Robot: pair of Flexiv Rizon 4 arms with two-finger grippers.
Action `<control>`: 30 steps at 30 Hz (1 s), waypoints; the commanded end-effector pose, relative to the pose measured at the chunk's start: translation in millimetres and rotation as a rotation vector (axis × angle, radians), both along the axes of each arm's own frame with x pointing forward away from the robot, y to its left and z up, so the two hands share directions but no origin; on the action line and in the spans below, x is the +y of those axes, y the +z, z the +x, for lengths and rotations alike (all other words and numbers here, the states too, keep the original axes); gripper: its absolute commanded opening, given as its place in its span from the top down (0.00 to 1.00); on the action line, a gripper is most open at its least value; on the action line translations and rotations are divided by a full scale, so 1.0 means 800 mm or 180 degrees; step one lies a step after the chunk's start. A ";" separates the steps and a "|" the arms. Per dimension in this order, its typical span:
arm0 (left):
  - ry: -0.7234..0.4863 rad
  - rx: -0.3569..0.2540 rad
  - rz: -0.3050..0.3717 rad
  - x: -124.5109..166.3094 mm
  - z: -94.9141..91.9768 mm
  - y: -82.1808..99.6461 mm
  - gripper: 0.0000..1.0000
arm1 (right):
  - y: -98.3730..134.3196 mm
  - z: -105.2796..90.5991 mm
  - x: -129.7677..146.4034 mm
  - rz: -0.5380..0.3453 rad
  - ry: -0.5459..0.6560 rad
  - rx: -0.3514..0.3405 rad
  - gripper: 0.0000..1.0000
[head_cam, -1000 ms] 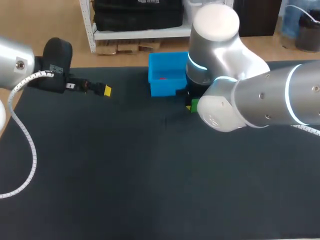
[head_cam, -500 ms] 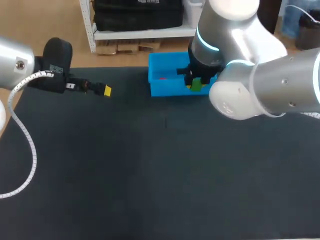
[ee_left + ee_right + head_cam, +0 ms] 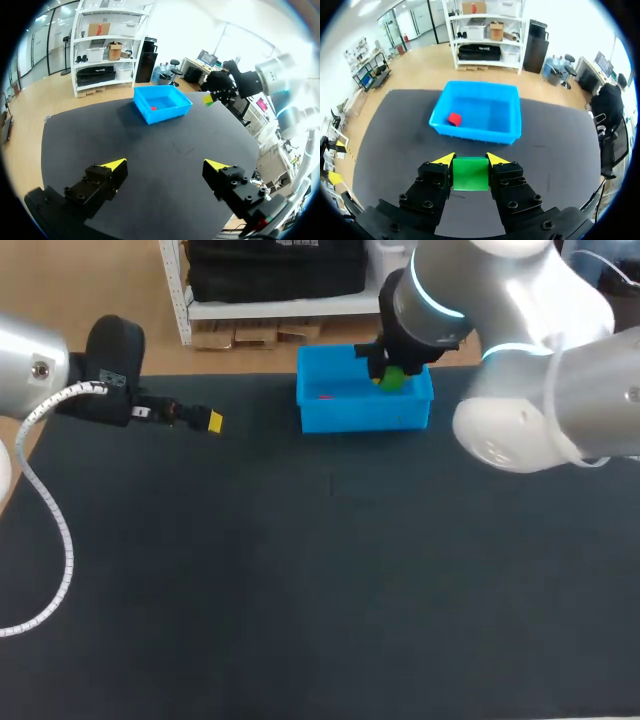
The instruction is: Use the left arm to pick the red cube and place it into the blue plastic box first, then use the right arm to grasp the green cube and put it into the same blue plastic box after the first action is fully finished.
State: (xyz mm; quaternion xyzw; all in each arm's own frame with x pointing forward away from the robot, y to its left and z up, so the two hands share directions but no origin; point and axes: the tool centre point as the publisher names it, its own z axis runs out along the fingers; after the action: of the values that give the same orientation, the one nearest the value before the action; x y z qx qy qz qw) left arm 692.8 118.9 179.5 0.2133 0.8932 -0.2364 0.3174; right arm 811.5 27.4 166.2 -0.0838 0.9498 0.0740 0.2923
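Observation:
The blue plastic box (image 3: 362, 403) stands at the table's far middle, and the red cube (image 3: 325, 396) lies inside it near its left wall. My right gripper (image 3: 392, 378) hangs above the mat in front of the box's right part, shut on the green cube (image 3: 393, 379). In the right wrist view the green cube (image 3: 470, 173) sits pinched between both yellow-tipped fingers, with the box (image 3: 477, 112) and red cube (image 3: 454, 119) ahead and below. My left gripper (image 3: 205, 421) rests at the far left, open and empty. The left wrist view has its gripper (image 3: 165, 164) spread wide, the box (image 3: 162, 103) far ahead.
The dark mat (image 3: 300, 570) covers the table from the box to the near edge. A white cable (image 3: 50, 530) from my left arm loops over the mat's left side.
My right arm has lifted the green cube off the mat beside the box and carried it almost straight up, still short of the box. The left arm has stayed still.

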 end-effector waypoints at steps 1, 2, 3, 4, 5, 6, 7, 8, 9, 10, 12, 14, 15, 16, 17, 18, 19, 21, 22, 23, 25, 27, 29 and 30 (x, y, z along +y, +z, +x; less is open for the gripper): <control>-0.0015 -0.0012 -0.0023 0.002 0.000 -0.001 0.00 | 0.017 -0.025 -0.008 0.0170 -0.0062 -0.0659 1.00; -0.0015 -0.0012 -0.0023 0.002 0.000 -0.001 0.00 | 0.020 -0.025 -0.008 0.0217 -0.0056 -0.0721 1.00; -0.0015 -0.0012 -0.0023 0.002 0.000 -0.001 0.00 | 0.022 -0.025 -0.007 0.0231 -0.0065 -0.0750 1.00; -0.0015 -0.0012 -0.0023 0.002 0.000 -0.001 0.00 | 0.023 -0.025 -0.007 0.0266 -0.0063 -0.0781 1.00; -0.0015 -0.0012 -0.0023 0.002 0.000 -0.001 0.00 | 0.024 -0.025 -0.006 0.0304 -0.0052 -0.0799 1.00; -0.0015 -0.0012 -0.0023 0.002 0.000 -0.001 0.00 | 0.024 -0.025 -0.005 0.0316 -0.0048 -0.0809 1.00; -0.0015 -0.0012 -0.0023 0.002 0.000 -0.001 0.00 | 0.024 -0.025 -0.004 0.0334 -0.0047 -0.0819 1.00; -0.0015 -0.0012 -0.0023 0.002 0.000 -0.001 0.00 | 0.024 -0.025 -0.003 0.0353 -0.0038 -0.0815 1.00; -0.0015 -0.0012 -0.0023 0.002 0.000 -0.001 0.00 | 0.023 -0.024 -0.002 0.0355 -0.0037 -0.0812 1.00; -0.0015 -0.0012 -0.0023 0.002 0.000 -0.001 0.00 | 0.021 -0.024 -0.001 0.0359 -0.0034 -0.0800 1.00; -0.0015 -0.0012 -0.0023 0.002 0.000 -0.001 0.00 | 0.017 -0.023 -0.001 0.0386 -0.0032 -0.0762 1.00; -0.0015 -0.0012 -0.0023 0.002 0.000 -0.001 0.00 | 0.014 -0.022 -0.002 0.0401 -0.0035 -0.0742 1.00; -0.0015 -0.0012 -0.0023 0.002 0.000 -0.001 0.00 | 0.012 -0.021 -0.002 0.0413 -0.0041 -0.0729 1.00; -0.0015 -0.0012 -0.0023 0.002 0.000 -0.001 0.00 | 0.011 -0.019 -0.003 0.0418 -0.0046 -0.0719 1.00; -0.0015 -0.0012 -0.0023 0.002 0.000 -0.001 0.00 | 0.009 -0.018 -0.003 0.0427 -0.0050 -0.0711 1.00; -0.0015 -0.0012 -0.0023 0.002 0.000 -0.001 0.00 | 0.008 -0.016 -0.003 0.0430 -0.0051 -0.0706 1.00; -0.0015 -0.0012 -0.0023 0.002 0.000 -0.001 0.00 | 0.007 -0.014 -0.003 0.0430 -0.0053 -0.0701 1.00; -0.0015 -0.0012 -0.0023 0.002 0.000 -0.001 0.00 | 0.005 -0.007 -0.003 0.0447 -0.0054 -0.0685 1.00; -0.0015 -0.0012 -0.0023 0.002 0.000 -0.001 0.00 | 0.004 -0.005 -0.002 0.0447 -0.0056 -0.0684 1.00; -0.0015 -0.0012 -0.0023 0.002 0.000 -0.001 0.00 | 0.002 -0.001 -0.002 0.0453 -0.0063 -0.0672 1.00; -0.0015 -0.0012 -0.0023 0.002 0.000 -0.001 0.00 | -0.002 0.008 -0.002 0.0461 -0.0069 -0.0659 1.00; -0.0015 -0.0012 -0.0023 0.002 0.000 -0.001 0.00 | -0.008 0.019 -0.001 0.0471 -0.0070 -0.0634 1.00; -0.0015 -0.0012 -0.0023 0.002 0.000 -0.001 0.00 | -0.012 0.029 0.001 0.0475 -0.0073 -0.0619 1.00; -0.0015 -0.0012 -0.0023 0.002 0.000 -0.001 0.00 | -0.014 0.035 0.002 0.0479 -0.0074 -0.0613 1.00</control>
State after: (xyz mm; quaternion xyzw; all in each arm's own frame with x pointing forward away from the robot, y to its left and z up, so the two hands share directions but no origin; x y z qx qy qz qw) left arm 692.8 118.9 179.5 0.2133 0.8932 -0.2364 0.3174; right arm 822.7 22.0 165.8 -0.0600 0.9202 0.1287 0.3649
